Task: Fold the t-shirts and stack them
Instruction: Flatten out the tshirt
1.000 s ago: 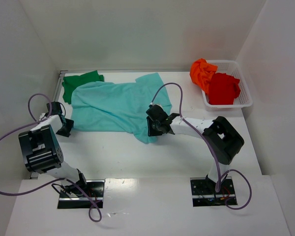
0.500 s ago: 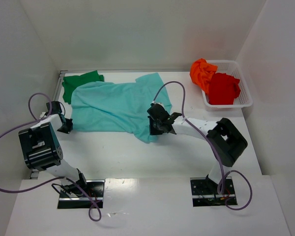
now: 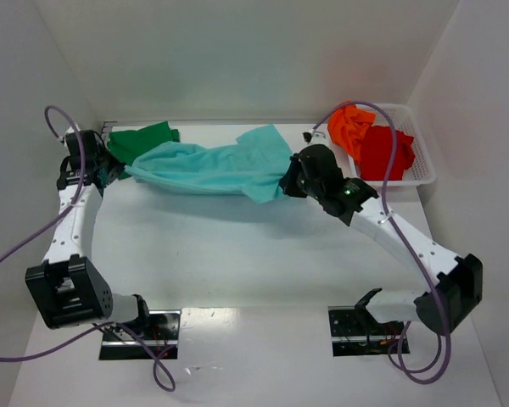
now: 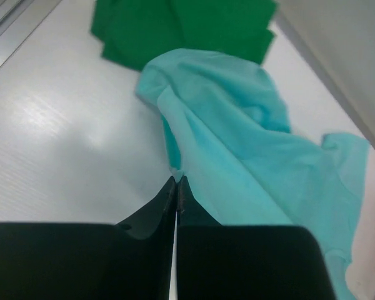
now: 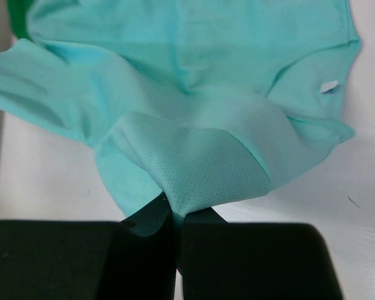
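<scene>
Light teal soft cloth t-shirt (image 3: 212, 165) hung stretched — left gripper (image 4: 177, 182) and right gripper (image 5: 172, 207) each clamped tight on an edge.

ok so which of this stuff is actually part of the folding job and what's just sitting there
Part of the job:
- light teal t-shirt, pinched at either end by the left gripper and right gripper
- dark green t-shirt, at the back left
- orange t-shirt and red t-shirt, bunched in the basket

Just lying about:
- white mesh basket, which only holds those two shirts
</scene>
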`<state>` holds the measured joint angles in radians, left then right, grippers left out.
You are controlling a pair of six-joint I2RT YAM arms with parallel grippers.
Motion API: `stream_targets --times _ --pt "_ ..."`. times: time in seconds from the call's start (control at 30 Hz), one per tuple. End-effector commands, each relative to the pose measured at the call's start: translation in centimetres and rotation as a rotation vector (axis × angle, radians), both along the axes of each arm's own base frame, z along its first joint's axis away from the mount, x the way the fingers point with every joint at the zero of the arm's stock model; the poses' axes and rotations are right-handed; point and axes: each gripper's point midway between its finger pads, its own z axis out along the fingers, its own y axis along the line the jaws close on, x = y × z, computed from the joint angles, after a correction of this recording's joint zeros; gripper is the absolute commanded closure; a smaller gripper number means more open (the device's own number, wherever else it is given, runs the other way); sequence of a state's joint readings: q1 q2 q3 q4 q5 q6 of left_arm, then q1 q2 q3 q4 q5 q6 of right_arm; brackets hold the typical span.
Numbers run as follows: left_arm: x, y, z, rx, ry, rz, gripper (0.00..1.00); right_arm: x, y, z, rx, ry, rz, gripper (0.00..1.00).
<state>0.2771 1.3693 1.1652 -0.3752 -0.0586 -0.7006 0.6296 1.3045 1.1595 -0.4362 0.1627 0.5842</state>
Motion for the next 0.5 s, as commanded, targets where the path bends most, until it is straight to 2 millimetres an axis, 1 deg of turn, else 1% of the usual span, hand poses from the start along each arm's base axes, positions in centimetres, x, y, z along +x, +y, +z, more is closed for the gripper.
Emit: stream_targets --times 0.0,0.03,0.07,0.1,0.13,0.17,0.2,0.23,0.27,0.3,0.33,0.37,0.4,0.43,0.47 --pt "-1.9 -2.4 6.4 0.134 -0.092 -0.152 1.0 -1.0 -1.6 7.0 0.061 -0.131 -0.03 1.0" --pt "-2.4 -2.9 7.8 0.15 -0.12 -0.164 1.0 -1.0 -2.2 8.2 0.069 -0.163 -0.052 1.0" --pt "-2.9 -2.9 8.9 0.171 -0.143 -0.171 1.0 -1.6 -3.0 9.5 0.075 -0.196 -0.064 1.0" --pt "-4.2 -3.4 10.5 0.188 -0.182 -0.182 1.0 -1.9 -3.6 10.8 0.08 -0.224 -0.07 1.0" --pt "-4.9 -3.5 11.6 0.203 -0.205 -0.185 1.0 -2.3 -4.1 11.7 0.087 -0.241 -0.082 1.0" --pt "-6.5 -3.7 13.3 0.237 -0.24 -0.194 1.0 -3.5 -5.7 14.6 0.104 -0.311 -0.106 1.0" --pt "-7.9 -4.0 14.9 0.265 -0.283 -0.196 1.0 -4.1 -6.2 15.1 0.114 -0.324 -0.107 1.0" --pt "-8.7 -4.4 15.8 0.277 -0.314 -0.209 1.0 -4.7 -6.9 16.2 0.119 -0.352 -0.118 1.0" --pt "-10.5 -4.8 17.8 0.299 -0.376 -0.203 1.0 -6.0 -8.1 18.1 0.151 -0.396 -0.131 1.0" --pt "-11.3 -5.1 18.4 0.302 -0.398 -0.209 1.0 -6.5 -8.8 19.1 0.169 -0.425 -0.145 1.0" --pt "-12.2 -5.7 19.8 0.314 -0.443 -0.217 1.0 -7.3 -9.4 20.0 0.185 -0.445 -0.147 1.0" --pt "-13.1 -5.8 20.3 0.32 -0.461 -0.215 1.0 -8.0 -9.9 21.1 0.198 -0.475 -0.145 1.0" --pt "-14.7 -6.4 22.0 0.349 -0.52 -0.223 1.0 -8.8 -10.5 22.1 0.22 -0.501 -0.148 1.0" --pt "-15.6 -6.7 23.0 0.354 -0.547 -0.229 1.0 -10.2 -11.6 23.7 0.243 -0.553 -0.147 1.0" --pt "-17.6 -7.3 24.1 0.367 -0.595 -0.232 1.0 -11.5 -12.6 25.0 0.257 -0.6 -0.145 1.0"
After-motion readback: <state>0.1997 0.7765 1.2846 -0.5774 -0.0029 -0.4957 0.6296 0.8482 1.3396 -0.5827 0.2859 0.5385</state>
